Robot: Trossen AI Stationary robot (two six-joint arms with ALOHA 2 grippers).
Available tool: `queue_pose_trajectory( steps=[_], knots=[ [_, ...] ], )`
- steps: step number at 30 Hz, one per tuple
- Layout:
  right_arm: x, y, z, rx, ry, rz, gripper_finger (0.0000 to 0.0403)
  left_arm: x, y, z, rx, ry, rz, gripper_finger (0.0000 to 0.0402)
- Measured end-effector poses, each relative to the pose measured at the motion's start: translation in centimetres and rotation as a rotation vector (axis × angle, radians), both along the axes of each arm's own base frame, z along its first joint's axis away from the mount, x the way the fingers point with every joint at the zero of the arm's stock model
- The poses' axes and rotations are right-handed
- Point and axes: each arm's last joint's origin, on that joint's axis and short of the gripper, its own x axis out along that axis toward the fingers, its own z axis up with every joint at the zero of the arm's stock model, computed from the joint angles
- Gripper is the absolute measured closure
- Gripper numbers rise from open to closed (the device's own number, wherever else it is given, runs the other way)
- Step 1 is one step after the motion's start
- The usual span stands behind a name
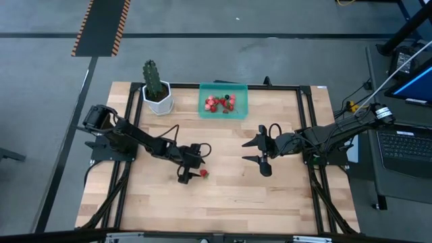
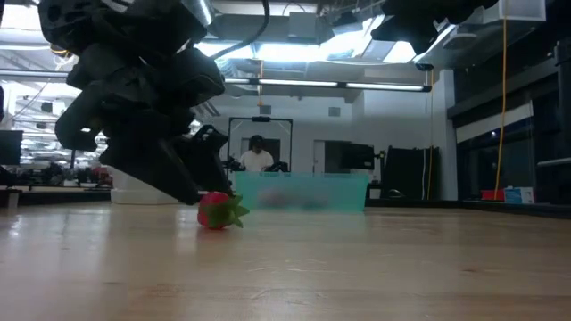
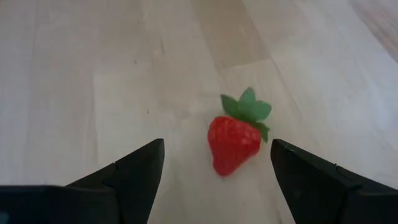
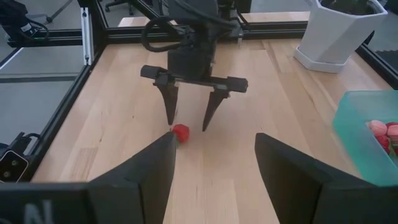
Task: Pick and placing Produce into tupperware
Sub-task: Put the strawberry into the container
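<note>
- My left gripper (image 4: 188, 127) spread wide over a strawberry (image 3: 233, 143) lying on the table (image 1: 270, 196), untouched.
- Long axis roughly along my reach, green top away.
- Right gripper (image 1: 259, 152) apart, seemingly empty.
- Tupperware (image 1: 223, 101) well beyond.

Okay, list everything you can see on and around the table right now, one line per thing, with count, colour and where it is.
Loose strawberry: one, red with green top, on the wood between the left gripper's open fingers.
Produce in tupperware: several pieces, red and pink, one dark.
Tupperware: one, translucent teal, table's far edge, middle.
Cactus: one, green, in the pot.
Plant pot: one, white, hexagonal, left of the tupperware.
Table: one, light wood, black frame.
Laptop: one, dark, off the table's right.
Person: one, white top, background.
Left gripper: open, at the strawberry.
Right gripper: open, empty, right of centre.
</note>
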Motion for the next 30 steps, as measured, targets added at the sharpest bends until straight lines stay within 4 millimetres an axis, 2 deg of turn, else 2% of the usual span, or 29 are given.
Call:
queue_pose_trajectory(
  steps=[10, 15, 30],
  knots=[
    [0.0, 0.0, 0.0, 0.0, 0.001, 0.0, 0.0181, 1.7, -0.6, -1.6, 0.009, 0.035, -0.039, 0.0113],
    [0.0, 0.0, 0.0, 0.0, 0.001, -0.001, 0.0181, 2.7, -0.8, -1.4, 0.007, 0.027, -0.04, 0.0113],
    [0.0, 0.0, -0.1, -0.003, 0.01, 0.0, 0.0181, 2.6, -0.8, -1.5, -0.012, 0.06, -0.016, 0.0115]
  ],
)
